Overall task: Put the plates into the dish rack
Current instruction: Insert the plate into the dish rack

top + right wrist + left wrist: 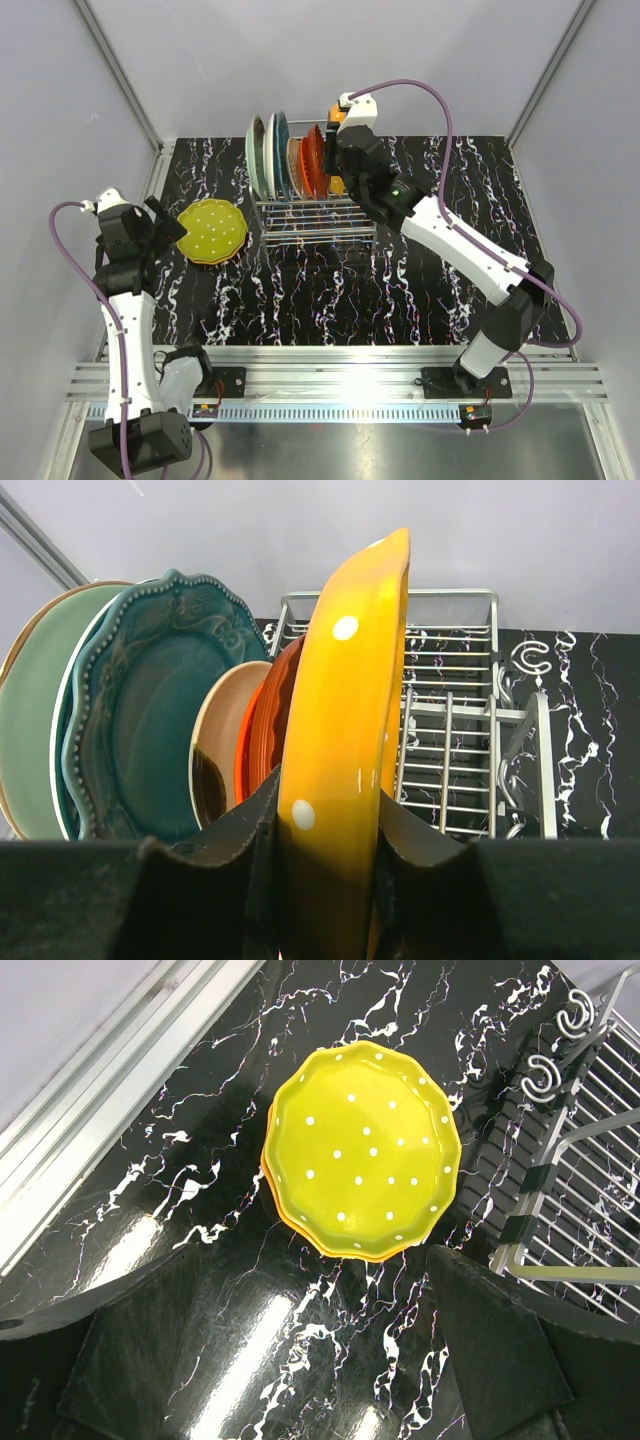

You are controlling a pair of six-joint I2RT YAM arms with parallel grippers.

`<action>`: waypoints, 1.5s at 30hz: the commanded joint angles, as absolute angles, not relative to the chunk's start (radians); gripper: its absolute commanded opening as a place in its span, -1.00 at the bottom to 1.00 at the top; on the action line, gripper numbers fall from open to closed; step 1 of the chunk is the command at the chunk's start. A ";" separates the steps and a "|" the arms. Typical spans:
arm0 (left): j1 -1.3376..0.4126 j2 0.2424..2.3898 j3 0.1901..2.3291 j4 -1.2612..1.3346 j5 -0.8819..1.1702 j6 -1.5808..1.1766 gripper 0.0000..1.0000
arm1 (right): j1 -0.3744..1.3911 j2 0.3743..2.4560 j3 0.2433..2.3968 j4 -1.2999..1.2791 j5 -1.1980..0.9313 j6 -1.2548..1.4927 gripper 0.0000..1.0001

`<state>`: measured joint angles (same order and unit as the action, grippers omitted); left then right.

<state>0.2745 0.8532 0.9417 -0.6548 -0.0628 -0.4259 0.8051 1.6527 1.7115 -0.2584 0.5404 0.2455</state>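
Toward the lower left of the top view, the left gripper (pixel 163 222) hangs over the black marbled table (pixel 400 300) with its jaws spread wide and nothing between them. Just beyond its fingertips a yellow-green dotted plate (pixel 360 1150) lies flat on the table, stacked on an orange plate (pixel 281 1212) of which only a rim shows.

Further back, at the centre of the frame, stands the dish rack (pixel 315 225). Its near half is bare wire. Its far half holds a row of plates on edge: a mint green plate (pixel 30 710), a teal plate (pixel 150 710), a cream plate (pixel 215 750), and a red-orange plate (pixel 265 730).

At the right end of that row, the right gripper (pixel 325 790) pinches the rim of an orange dotted plate (pixel 340 680). This plate is upright, close beside the red-orange one — whether it sits in a slot cannot be told.
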 commanded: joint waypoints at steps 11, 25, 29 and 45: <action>0.268 0.856 0.942 -0.598 -0.043 -0.413 0.98 | 0.807 1.687 1.815 -0.242 0.552 0.181 -1.00; 0.265 0.857 0.940 -0.595 -0.038 -0.411 0.98 | 0.807 1.655 1.760 -0.255 0.581 0.189 -1.00; 0.264 0.858 0.940 -0.597 -0.038 -0.410 0.98 | 0.808 1.643 1.738 -0.250 0.578 0.189 -1.00; 0.259 0.858 0.939 -0.595 -0.034 -0.410 0.98 | 0.839 1.582 1.557 -0.173 0.597 0.172 -1.00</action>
